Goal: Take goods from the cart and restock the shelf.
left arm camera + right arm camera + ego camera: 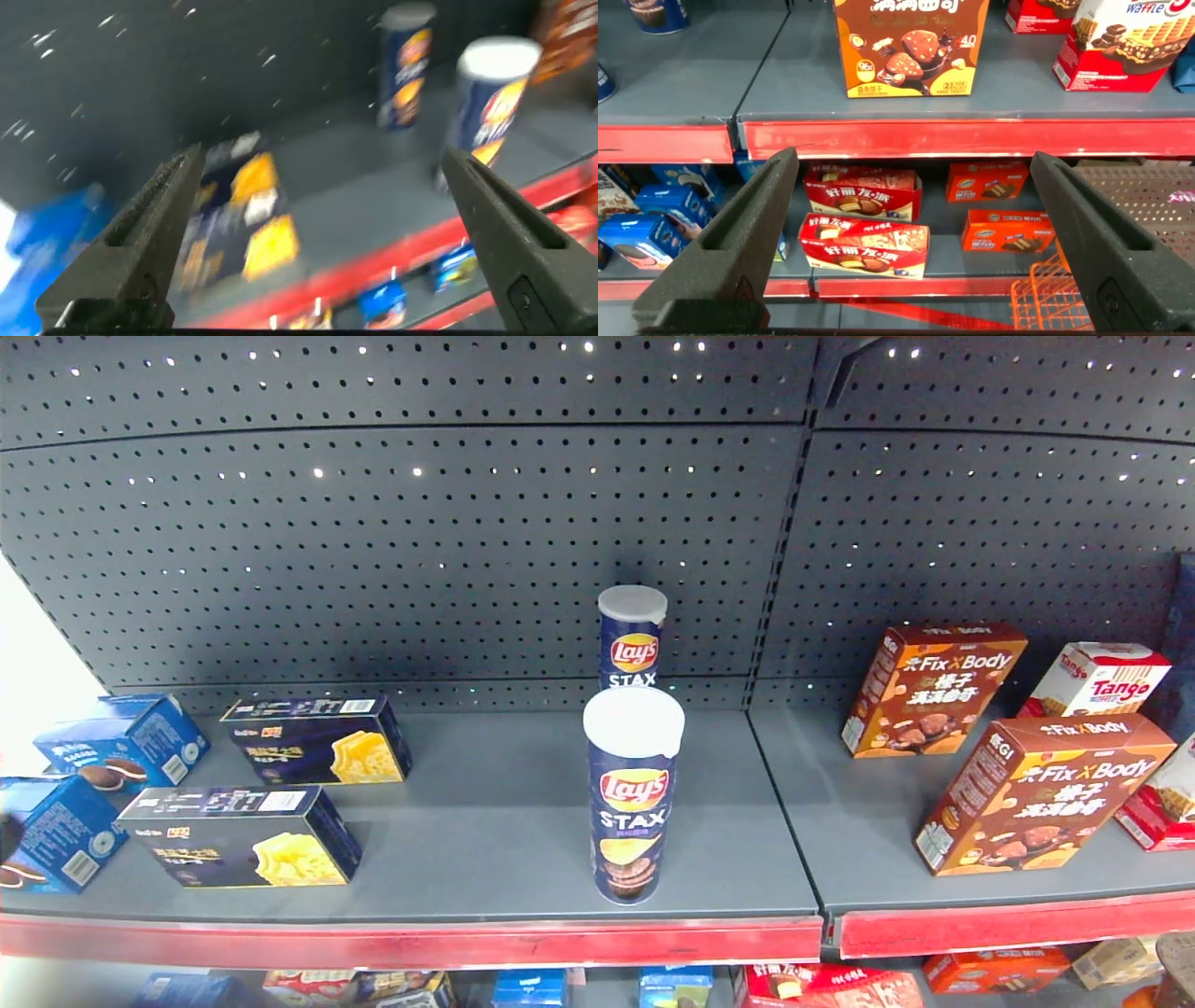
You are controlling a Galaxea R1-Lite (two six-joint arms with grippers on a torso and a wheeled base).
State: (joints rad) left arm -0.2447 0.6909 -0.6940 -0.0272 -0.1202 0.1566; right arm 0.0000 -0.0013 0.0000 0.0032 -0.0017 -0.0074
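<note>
Dark grey perforated back panel (pixel 401 541) across the upper half of the frame, with pinpricks of light shining through some holes. Right of centre, a slotted upright (pixel 782 569) splitting two bays. Below, a grey metal shelf board (pixel 485 803), edged near the bottom by a red front strip (pixel 411 938). At the left edge, bright white glare (pixel 28 653).

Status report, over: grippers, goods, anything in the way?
Left gripper open, empty. Right gripper open, empty. Front can and rear can upright on shelf. Nothing seen blocking.
</note>
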